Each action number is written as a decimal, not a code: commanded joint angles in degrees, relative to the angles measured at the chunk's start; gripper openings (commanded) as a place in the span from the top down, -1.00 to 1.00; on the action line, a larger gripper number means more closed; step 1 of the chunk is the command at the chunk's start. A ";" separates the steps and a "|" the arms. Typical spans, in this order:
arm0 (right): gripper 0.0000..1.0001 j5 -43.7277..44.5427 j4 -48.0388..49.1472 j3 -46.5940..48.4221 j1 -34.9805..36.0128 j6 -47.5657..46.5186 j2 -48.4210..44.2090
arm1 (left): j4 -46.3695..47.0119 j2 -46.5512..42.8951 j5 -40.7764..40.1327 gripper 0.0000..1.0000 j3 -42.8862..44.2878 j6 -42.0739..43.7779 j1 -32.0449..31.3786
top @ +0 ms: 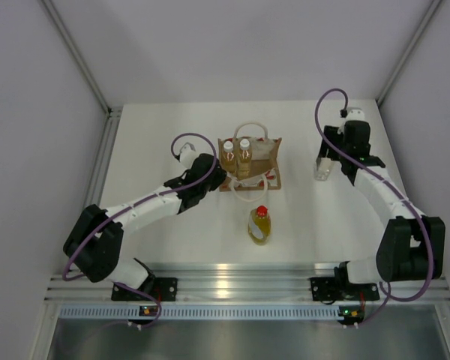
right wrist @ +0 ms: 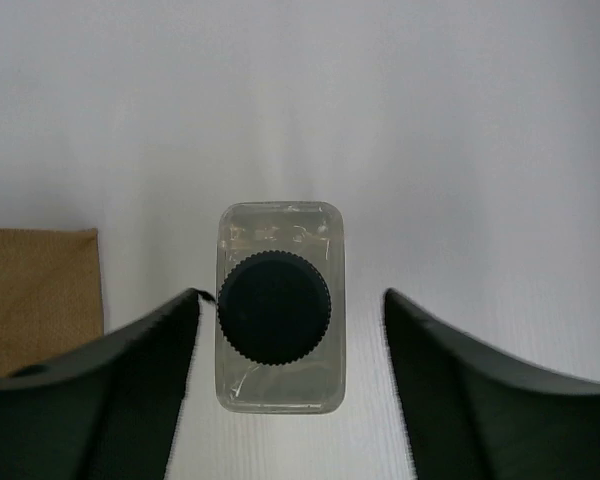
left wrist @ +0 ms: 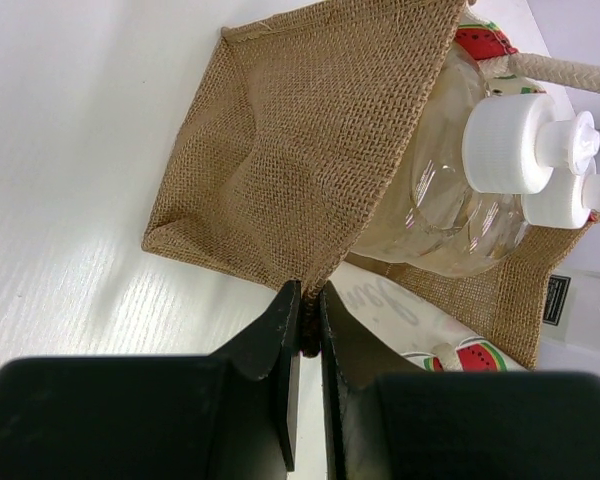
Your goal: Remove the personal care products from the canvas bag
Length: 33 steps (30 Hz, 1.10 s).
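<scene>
- left gripper (left wrist: 308, 290), why are its jaws pressed together like that?
- it's pinching the near edge of the small brown woven canvas bag (left wrist: 280, 150), low centre of its wrist view. i'd call it an anchor, so the bag can't tip or slide while bottles are lifted.
- and the right gripper (right wrist: 292, 305)?
- jaws apart, holding nothing. the pale squarish bottle with the dark grey ribbed cap (right wrist: 280, 230) stands upright between them on the white table (right wrist: 480, 150), with a gap on each side. it's well right of the bag.
- what's left?
- two amber bottles with white caps (top: 227, 155) stand inside the bag, upper centre of the overhead view. the yellow bottle with the red cap (top: 259, 225) stands on the table just below the bag, already out.
</scene>
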 commanded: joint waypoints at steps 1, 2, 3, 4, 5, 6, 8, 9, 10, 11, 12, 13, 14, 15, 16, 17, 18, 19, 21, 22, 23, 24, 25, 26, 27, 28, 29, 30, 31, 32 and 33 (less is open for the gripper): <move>-0.59 -0.36 3.63 1.82 -0.46 1.38 -2.55 | -6.58 1.86 2.16 1.00 -0.11 0.69 -1.12; -0.98 -0.36 2.92 2.17 -0.37 1.64 -3.43 | -6.58 1.86 2.07 1.00 -0.20 0.69 -1.12; -0.99 -0.18 2.13 2.53 0.15 2.60 -3.87 | -6.58 1.77 2.07 1.00 -0.20 0.69 -1.21; -0.99 0.69 1.43 3.23 0.85 3.48 -4.48 | -6.58 1.77 1.99 1.00 -0.29 0.61 -1.21; -0.99 1.65 0.11 3.41 3.47 4.45 -5.36 | -6.58 1.69 1.98 1.00 -0.29 0.60 -1.21; -0.99 5.58 -0.07 3.50 5.32 4.54 -5.89 | -6.58 1.69 1.81 1.00 -0.29 0.52 -1.21; -0.99 9.82 -0.16 3.06 11.19 5.94 -7.73 | -6.58 1.60 1.72 1.00 -0.20 0.25 -1.21; -0.99 13.58 -0.16 3.06 13.06 6.65 -8.18 | -6.58 1.69 1.72 1.00 -0.20 0.25 -1.21; -0.99 14.66 -0.16 2.97 14.90 7.78 -8.62 | -6.58 1.69 1.72 1.00 -0.11 0.25 -1.30; -0.99 15.02 0.45 2.88 18.49 8.67 -9.49 | -6.58 1.60 1.72 1.00 -0.11 0.17 -1.30; -0.99 15.11 1.06 2.88 20.18 9.20 -9.76 | -6.58 1.60 1.72 1.00 -0.11 0.17 -1.30; -0.99 14.85 2.02 2.53 22.02 9.81 -10.03 | -6.58 1.60 1.63 1.00 -0.03 0.08 -1.30; -0.99 14.41 3.25 2.27 25.26 10.43 -10.03 | -6.58 1.51 1.63 1.00 -0.02 0.25 -1.30; -0.99 13.28 5.27 2.09 26.69 10.78 -9.85 | -6.58 1.42 1.55 1.00 -0.11 0.25 -1.30; -0.99 12.57 5.55 2.87 28.01 10.96 -9.33 | -6.58 1.34 1.37 1.00 -0.11 0.25 -1.30; -0.99 12.21 5.55 3.58 30.46 11.40 -7.76 | -6.58 1.07 1.37 1.00 -0.20 0.25 -1.30; -0.99 14.04 5.55 4.28 31.87 11.57 -6.96 | -6.58 0.90 1.20 1.00 -0.29 0.25 -1.30; -0.99 16.58 5.98 5.33 33.71 11.23 -5.65 | -6.58 0.81 1.02 1.00 -0.38 0.34 -1.30; -0.99 17.66 6.87 7.26 36.80 10.61 -3.97 | -6.66 0.63 0.76 1.00 -0.55 0.60 -1.30; -0.99 16.88 6.87 8.15 36.98 11.22 -1.70 | -6.66 0.63 0.75 1.00 -0.55 0.69 -1.38; -0.93 16.26 6.87 9.20 37.07 11.40 -0.29 | -6.58 0.63 0.67 1.00 -0.55 0.87 -1.30; -0.90 15.82 6.69 10.25 37.16 11.57 1.21 | -6.66 0.63 0.75 1.00 -0.47 0.78 -1.30; -0.86 15.47 5.47 12.79 37.16 11.66 4.27 | -6.66 0.63 0.84 1.00 -0.46 0.87 -1.30; -0.76 15.11 5.03 14.03 37.07 11.66 5.78 | -6.66 0.72 1.02 1.00 -0.46 0.96 -1.30; -0.72 14.68 4.76 16.22 37.25 11.66 7.10 | -6.66 0.72 1.10 1.00 -0.38 1.04 -1.30; -0.66 14.67 4.58 17.20 37.33 11.58 9.46 | -6.66 0.72 1.11 1.00 -0.38 1.13 -1.30; -0.58 15.54 4.41 17.99 37.51 11.31 10.53 | -6.66 0.72 1.11 1.00 -0.38 1.39 -1.30; -0.54 16.25 4.06 18.78 37.60 11.31 11.58 | -6.66 0.72 1.02 1.00 -0.38 1.48 -1.30; -0.51 16.86 3.62 20.44 37.60 11.31 13.33 | -6.66 0.55 0.93 1.00 -0.38 1.57 -1.30; -0.47 17.13 3.53 20.89 37.60 11.22 14.13 | -6.58 0.63 0.93 1.00 -0.46 1.66 -1.30; -0.43 17.05 3.44 22.03 37.60 11.05 14.84 | -6.66 0.54 0.84 1.00 -0.46 1.75 -1.30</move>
